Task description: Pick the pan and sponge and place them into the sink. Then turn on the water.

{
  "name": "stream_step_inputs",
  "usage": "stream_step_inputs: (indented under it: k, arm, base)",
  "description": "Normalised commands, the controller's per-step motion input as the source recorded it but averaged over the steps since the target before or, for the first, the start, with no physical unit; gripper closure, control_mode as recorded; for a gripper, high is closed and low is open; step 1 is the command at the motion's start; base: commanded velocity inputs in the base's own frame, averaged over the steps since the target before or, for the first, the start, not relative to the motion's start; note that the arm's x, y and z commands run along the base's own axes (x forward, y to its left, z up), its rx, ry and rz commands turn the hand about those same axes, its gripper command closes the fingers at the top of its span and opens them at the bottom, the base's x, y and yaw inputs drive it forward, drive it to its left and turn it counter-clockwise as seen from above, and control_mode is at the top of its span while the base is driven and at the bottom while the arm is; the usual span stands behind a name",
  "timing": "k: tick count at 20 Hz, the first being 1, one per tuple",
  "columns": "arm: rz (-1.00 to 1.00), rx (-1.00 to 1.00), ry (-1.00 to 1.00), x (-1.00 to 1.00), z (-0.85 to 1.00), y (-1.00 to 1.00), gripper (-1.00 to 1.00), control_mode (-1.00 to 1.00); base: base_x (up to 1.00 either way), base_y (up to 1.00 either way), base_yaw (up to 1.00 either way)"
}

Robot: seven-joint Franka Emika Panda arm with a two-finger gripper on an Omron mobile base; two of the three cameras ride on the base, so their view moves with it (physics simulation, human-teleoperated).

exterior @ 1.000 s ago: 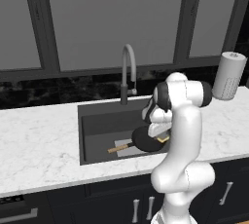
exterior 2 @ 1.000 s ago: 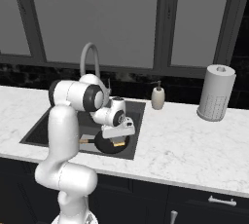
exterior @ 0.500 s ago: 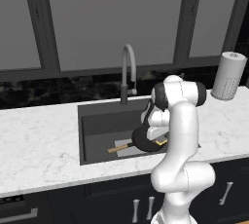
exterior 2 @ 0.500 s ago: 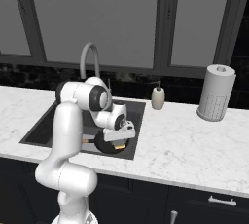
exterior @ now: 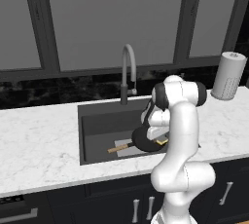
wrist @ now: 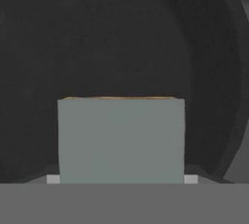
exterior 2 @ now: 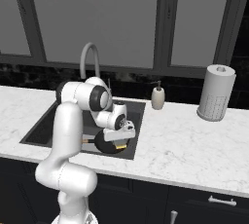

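Sponge (wrist: 121, 140): lies directly ahead of the tool (exterior 2: 120, 139), square between its two tips, broad face toward the camera and long axis running across from tip to tip. Grey-green face, with a thin yellow-orange strip along its far edge. From the base views only a yellow corner shows (exterior: 163, 141), at the sink's front right.

Tool state: jaws spread wide, one tip at either end of the sponge. Whether they press on it or stand just clear, I cannot tell.

Pan (exterior: 143, 142): round, black, flat on the floor of the sink (exterior: 97, 121), front right quarter. Its wooden handle (exterior: 119, 147) points toward the sink's left wall, roughly parallel to the front rim. The pan's dark inside surrounds the sponge in the hand view, so the sponge sits in or just over the pan.

Judgement: both things are down in the sink. What is left is letting go cleanly, if not already done.

Faucet (exterior: 127, 72): behind the sink's back rim, near its middle, so up and back from the tool. No water running.
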Motion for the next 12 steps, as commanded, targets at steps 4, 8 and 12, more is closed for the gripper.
stream_step_inputs:
  k: [4, 8, 12]
  arm:
    - [-0.04, 0.00, -0.05, 0.02, 0.01, 0.02, -1.00, -1.00]
    - [-0.06, 0.00, -0.11, 0.03, 0.20, 0.05, -1.00, -1.00]
    - [-0.06, 0.03, -0.17, -0.01, 0.73, 0.17, -1.00, -1.00]
  base:
    - [0.00, 0.00, 0.00]
    - [0.00, 0.00, 0.00]
    - [0.00, 0.00, 0.00]
